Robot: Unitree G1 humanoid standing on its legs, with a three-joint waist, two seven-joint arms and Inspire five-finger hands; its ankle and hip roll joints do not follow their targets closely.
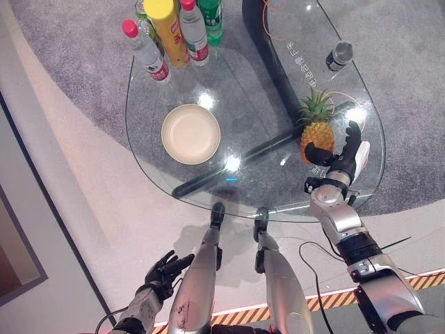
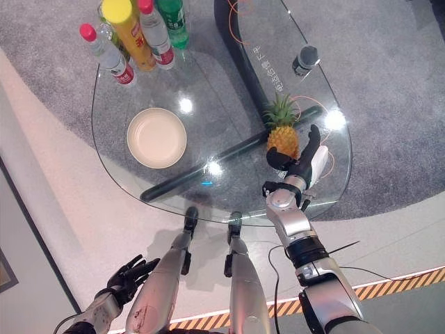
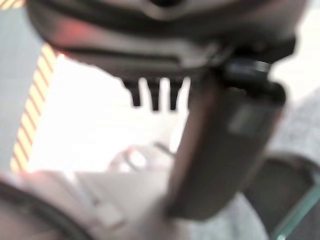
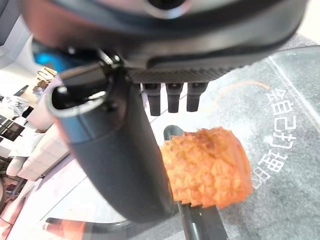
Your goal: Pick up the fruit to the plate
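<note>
Nearest me, my left hand (image 1: 165, 270) hung low, fingers loosely apart. My right hand (image 1: 338, 163) sat around the pineapple (image 1: 316, 139) on the glass table (image 1: 264, 90), fingers spread, unclosed. Well apart lay the plate (image 1: 190, 133); I judged a shallow grasp could roll the fruit.

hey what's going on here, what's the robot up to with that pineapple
The robot's right hand is open and reaching around a pineapple that lies on its side on a glass table; its fingers have not closed on the fruit. An empty cream plate waits on the robot's left part of the table, apart from the pineapple. Several bottles stand at the far edge. The left hand hangs low beside the table, holding nothing.
</note>
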